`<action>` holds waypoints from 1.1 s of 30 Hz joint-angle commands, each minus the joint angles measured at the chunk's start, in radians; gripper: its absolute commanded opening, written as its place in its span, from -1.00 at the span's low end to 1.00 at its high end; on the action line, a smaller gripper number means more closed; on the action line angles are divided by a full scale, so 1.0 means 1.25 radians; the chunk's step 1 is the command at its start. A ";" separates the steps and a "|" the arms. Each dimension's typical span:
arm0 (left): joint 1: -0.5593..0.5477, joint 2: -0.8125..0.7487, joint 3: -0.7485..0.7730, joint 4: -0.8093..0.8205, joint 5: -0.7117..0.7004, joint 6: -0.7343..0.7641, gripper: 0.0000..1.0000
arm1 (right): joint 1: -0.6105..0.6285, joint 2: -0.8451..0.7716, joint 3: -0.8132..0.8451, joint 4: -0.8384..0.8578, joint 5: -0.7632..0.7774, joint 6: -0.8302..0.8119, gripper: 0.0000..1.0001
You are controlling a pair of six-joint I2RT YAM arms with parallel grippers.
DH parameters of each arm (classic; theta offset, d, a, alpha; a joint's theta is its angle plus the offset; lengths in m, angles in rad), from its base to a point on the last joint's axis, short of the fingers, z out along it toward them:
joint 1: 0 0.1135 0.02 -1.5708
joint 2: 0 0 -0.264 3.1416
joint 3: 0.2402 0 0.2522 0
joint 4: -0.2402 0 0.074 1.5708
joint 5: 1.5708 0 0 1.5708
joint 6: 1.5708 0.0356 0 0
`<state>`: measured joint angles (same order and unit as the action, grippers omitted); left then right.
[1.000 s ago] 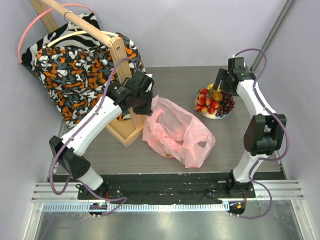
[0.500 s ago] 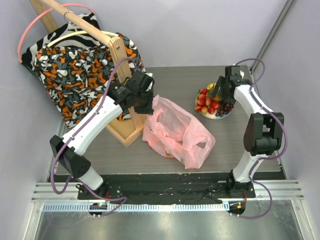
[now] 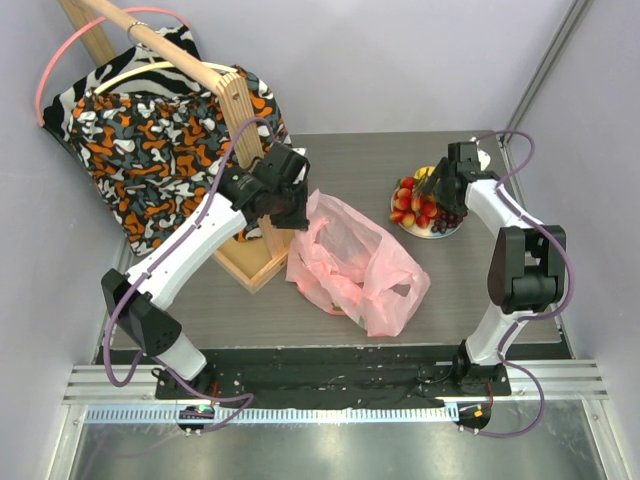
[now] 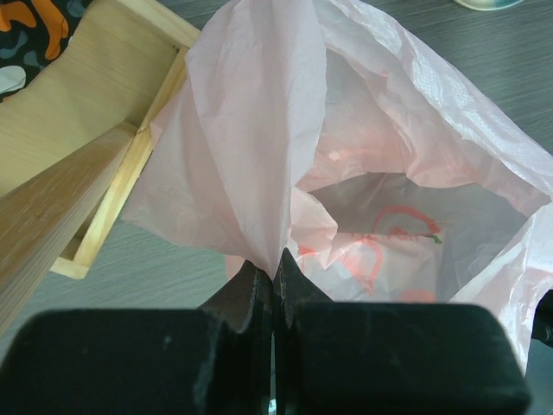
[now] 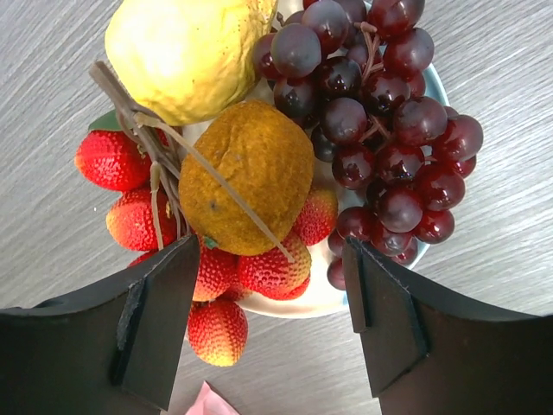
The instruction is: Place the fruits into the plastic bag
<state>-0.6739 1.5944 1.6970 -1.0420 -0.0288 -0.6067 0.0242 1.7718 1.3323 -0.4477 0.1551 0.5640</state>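
The fruits (image 3: 420, 203) lay heaped on a pale plate (image 5: 298, 303) at the far right of the bench (image 3: 350, 160), close beside the pink plastic bag (image 3: 355, 265) slumped mid-bench. The right pincer (image 5: 270, 259) hung spread over the pile, straddling the orange fruit (image 5: 246, 177) and grasping nothing. The left pincer (image 4: 274, 277) was clenched on the bag's rim, holding its mouth open. The step in hand looked like a first pick; next, the right jaws would need to lower and close on one fruit.
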 commanded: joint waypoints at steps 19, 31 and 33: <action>0.018 -0.038 -0.022 0.027 0.016 -0.042 -1.00 | -0.002 -0.037 -0.044 0.161 0.011 0.091 0.46; 0.018 -0.043 -0.027 0.032 0.012 -0.046 -0.99 | -0.001 -0.014 -0.037 0.168 0.008 0.099 0.36; 0.018 -0.043 -0.026 0.033 0.012 -0.046 -1.00 | -0.001 -0.010 -0.044 0.168 0.011 0.100 0.35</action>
<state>-0.6727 1.5822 1.6672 -1.0203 -0.0162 -0.6239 0.0242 1.7435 1.2793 -0.2810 0.1555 0.6678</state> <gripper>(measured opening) 0.017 0.681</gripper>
